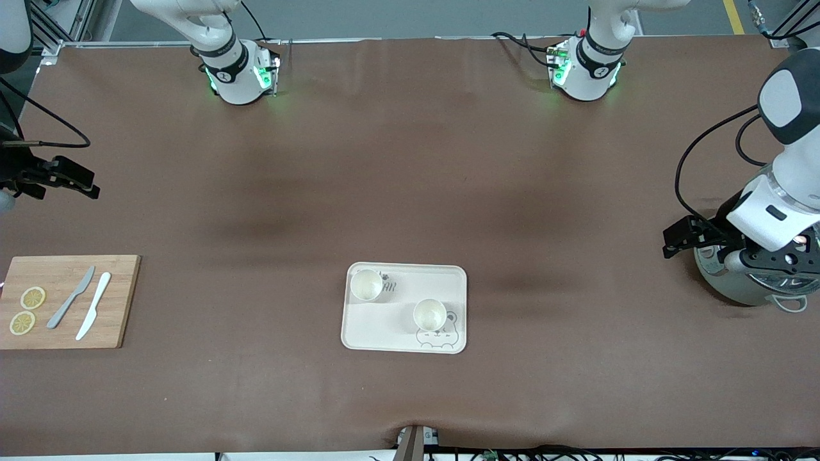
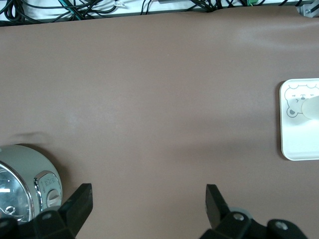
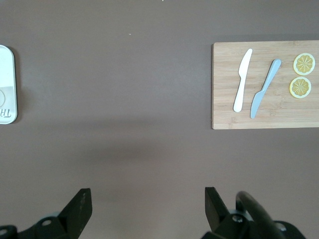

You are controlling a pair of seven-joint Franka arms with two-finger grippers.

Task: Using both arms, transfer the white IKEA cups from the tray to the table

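Brown matting covers the whole table [image 1: 410, 160] in the front view. Both white IKEA cups stand upright on the cream tray [image 1: 384, 333] near the middle: one cup [image 1: 366, 285] in the tray's corner toward the right arm's end, the other cup [image 1: 429, 314] nearer the front camera, just above the printed bear. The two are apart. A wooden cutting board [image 1: 109, 320] at the right arm's end carries two lemon slices [image 1: 27, 310], a grey knife [image 1: 71, 297] and a white knife [image 1: 93, 314]. The left arm bends down at its end of the table, its left gripper [image 1: 680, 240] hanging over bare mat beside a round silver appliance [image 1: 737, 288]. The right gripper [image 1: 64, 178] hangs at the opposite edge.

From the left wrist, the left gripper [image 2: 148, 199] shows its fingers spread wide, empty, over bare mat; the appliance sits beside one finger, and the tray's edge lies well off.

From the right wrist, the right gripper [image 3: 148, 201] is likewise spread wide and empty, with the board and the tray's edge both well away.
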